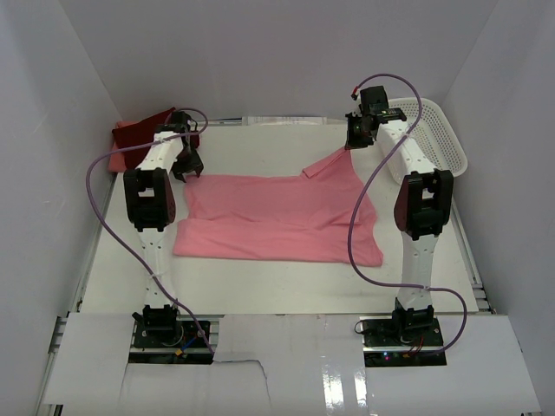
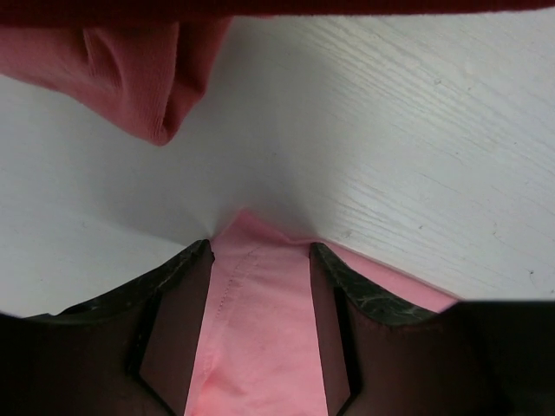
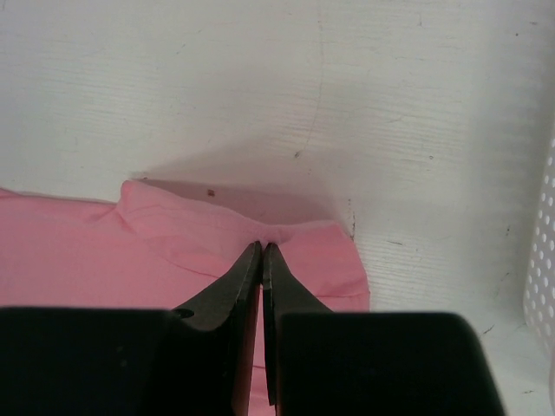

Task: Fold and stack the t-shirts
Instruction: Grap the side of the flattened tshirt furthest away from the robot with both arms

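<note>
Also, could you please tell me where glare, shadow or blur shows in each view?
Top view: even light, glare only on the glossy white panel at the bottom. Left wrist view: the dark fingers look soft-edged near the lens, the table grain sharp. Right wrist view: the pinched pink shirt throws a soft shadow on the table behind it; the basket at the edge looks soft.

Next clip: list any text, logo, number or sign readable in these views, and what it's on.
None can be read. The pink cloth t-shirt, the dark red cloth, the white plastic mesh basket and the white table show no print. Any marking on the arm bases is too small to read.
</note>
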Robot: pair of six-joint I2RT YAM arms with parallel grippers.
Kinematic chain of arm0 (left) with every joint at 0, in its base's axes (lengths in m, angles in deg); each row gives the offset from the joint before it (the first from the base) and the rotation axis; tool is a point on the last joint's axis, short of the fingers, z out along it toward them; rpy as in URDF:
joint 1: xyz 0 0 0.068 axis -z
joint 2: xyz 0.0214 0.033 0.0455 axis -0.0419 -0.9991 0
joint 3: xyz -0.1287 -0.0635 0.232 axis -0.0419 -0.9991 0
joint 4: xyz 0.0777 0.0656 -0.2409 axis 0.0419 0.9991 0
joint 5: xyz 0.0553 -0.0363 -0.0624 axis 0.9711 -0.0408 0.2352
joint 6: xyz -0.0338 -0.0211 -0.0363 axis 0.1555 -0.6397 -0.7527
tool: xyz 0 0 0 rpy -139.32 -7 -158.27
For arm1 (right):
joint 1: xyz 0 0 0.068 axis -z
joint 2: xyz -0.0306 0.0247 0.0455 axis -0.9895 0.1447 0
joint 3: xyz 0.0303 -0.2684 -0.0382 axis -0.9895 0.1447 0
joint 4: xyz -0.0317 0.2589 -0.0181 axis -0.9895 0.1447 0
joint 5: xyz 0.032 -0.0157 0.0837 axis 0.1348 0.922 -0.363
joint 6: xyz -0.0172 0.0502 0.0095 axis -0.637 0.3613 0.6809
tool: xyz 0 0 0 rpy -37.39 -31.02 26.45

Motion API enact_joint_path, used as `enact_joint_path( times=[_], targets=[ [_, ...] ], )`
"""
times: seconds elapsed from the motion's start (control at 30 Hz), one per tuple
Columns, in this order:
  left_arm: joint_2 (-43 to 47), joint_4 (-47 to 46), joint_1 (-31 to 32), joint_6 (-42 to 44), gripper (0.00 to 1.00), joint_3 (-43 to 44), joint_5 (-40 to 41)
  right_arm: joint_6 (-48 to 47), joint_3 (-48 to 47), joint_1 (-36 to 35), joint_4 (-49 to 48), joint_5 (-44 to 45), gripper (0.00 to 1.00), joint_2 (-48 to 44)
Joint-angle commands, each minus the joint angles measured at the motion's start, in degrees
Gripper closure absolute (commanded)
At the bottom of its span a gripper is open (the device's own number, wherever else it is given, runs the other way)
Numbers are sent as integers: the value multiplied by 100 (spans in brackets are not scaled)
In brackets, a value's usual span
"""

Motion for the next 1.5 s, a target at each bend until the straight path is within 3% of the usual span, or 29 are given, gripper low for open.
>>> enact_joint_path(
  times=[0.0, 0.17, 0.37, 0.6, 0.77, 0.87, 0.97, 1.1, 1.47],
  targets=[
    [223, 28, -1, -10, 40, 194, 298, -70, 27, 11, -48, -104, 92, -359],
    [-31, 28, -1, 8, 41, 449, 325, -79, 88, 19, -66, -121, 92, -359],
    [-269, 37, -1, 43, 50, 651, 307, -88, 97, 11, -66, -122, 92, -376],
    [-340, 2, 8, 17, 54, 441, 123, -88, 71, 11, -57, -86, 92, -385],
    [-226, -68, 8, 43, 74, 326, 149, -79, 80, 11, -66, -104, 92, -350],
    [-182, -60, 8, 25, 72, 309, 79, -70, 71, 11, -48, -104, 92, -324],
    [-77, -60, 8, 17, 65, 238, 70, -79, 44, 11, -31, -104, 92, -297],
    [3, -25, 8, 8, 49, 256, 272, -70, 71, 11, -22, -139, 92, -306],
    [284, -24, 17, -62, 52, -43, 175, -70, 132, 11, -4, -157, 92, -324]
  ],
)
